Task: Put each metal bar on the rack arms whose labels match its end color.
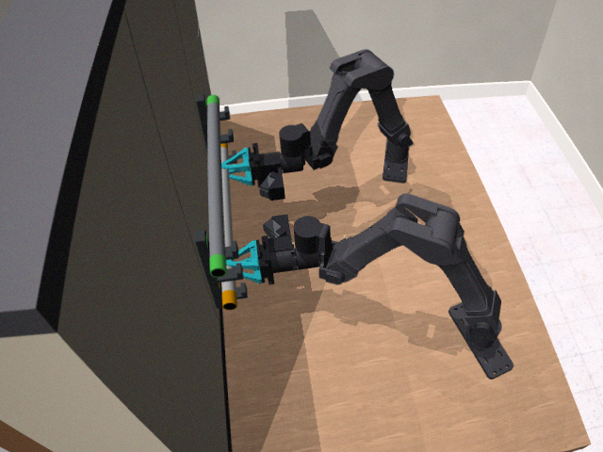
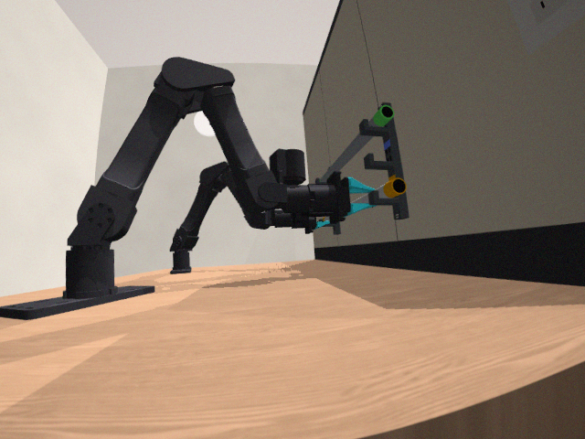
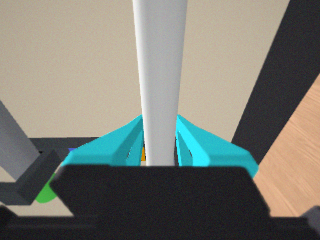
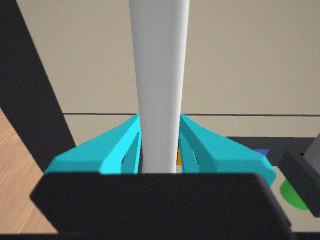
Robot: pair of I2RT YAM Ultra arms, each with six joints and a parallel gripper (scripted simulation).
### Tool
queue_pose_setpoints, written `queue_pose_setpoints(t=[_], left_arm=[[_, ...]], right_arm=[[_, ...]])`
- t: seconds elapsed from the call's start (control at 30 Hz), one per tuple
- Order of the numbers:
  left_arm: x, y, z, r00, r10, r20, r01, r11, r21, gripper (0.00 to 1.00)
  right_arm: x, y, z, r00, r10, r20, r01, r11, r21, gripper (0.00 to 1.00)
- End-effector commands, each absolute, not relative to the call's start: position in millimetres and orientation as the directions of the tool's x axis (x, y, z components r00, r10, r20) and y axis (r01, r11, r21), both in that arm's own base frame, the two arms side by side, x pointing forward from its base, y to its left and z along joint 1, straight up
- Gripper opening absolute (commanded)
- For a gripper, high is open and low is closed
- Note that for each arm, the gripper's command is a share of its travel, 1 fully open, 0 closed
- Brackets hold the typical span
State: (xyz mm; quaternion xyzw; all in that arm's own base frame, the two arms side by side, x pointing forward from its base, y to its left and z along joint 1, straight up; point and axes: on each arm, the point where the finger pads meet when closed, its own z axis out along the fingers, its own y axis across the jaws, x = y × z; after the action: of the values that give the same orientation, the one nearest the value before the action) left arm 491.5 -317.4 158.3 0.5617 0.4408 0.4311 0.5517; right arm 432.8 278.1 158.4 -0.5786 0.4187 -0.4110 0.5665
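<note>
Orange-ended bar (image 1: 226,204) (image 2: 390,187) (image 3: 160,75) (image 4: 160,75) sits gripped near orange labels (image 3: 143,154) (image 4: 179,157), blue labels (image 2: 387,144) (image 3: 73,150) (image 4: 261,152) higher.

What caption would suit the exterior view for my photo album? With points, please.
Two robot arms reach toward a wall rack, where a green-ended bar (image 2: 383,115) sits above an orange-ended one (image 2: 395,187).
</note>
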Motion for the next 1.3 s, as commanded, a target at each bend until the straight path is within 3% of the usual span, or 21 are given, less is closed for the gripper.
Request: queue_pose_setpoints(t=[0.0, 1.27], left_arm=[[491.9, -314.3, 161.1, 0.240, 0.971, 0.000, 0.000, 0.000, 1.000, 0.00], [491.9, -314.3, 161.1, 0.240, 0.971, 0.000, 0.000, 0.000, 1.000, 0.54]], right_arm=[[433.9, 275.1, 161.1, 0.310, -0.951, 0.000, 0.000, 0.000, -1.000, 0.00], [433.9, 275.1, 161.1, 0.310, -0.951, 0.000, 0.000, 0.000, -1.000, 0.55]])
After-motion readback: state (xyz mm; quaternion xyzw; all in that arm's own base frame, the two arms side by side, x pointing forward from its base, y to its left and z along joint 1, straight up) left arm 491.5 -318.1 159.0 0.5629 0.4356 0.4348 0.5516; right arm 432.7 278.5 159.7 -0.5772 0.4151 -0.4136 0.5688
